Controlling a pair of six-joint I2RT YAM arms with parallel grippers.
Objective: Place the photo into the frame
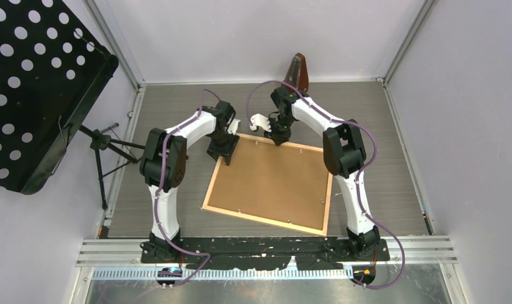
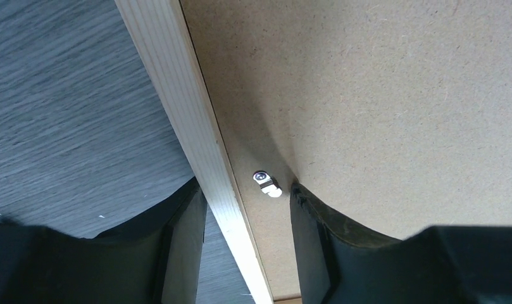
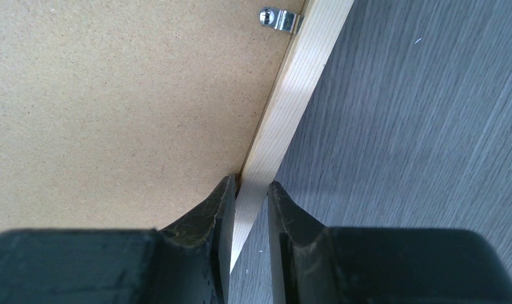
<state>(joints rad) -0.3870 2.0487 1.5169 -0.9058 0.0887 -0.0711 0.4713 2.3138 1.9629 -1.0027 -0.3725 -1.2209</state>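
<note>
The light-wood frame lies back-up on the table, a brown backing board filling it. The photo is hidden from view. My left gripper is at the frame's far-left corner. In the left wrist view it stands open astride the frame's moulding, one finger outside on the table, the other on the board beside a small metal tab. My right gripper is at the far edge. In the right wrist view it is shut on the moulding, with another tab further along.
A black perforated music stand on a tripod stands left of the table. A dark brown object stands at the back wall. Grey wood-grain tabletop surrounds the frame, and enclosure walls close in on three sides.
</note>
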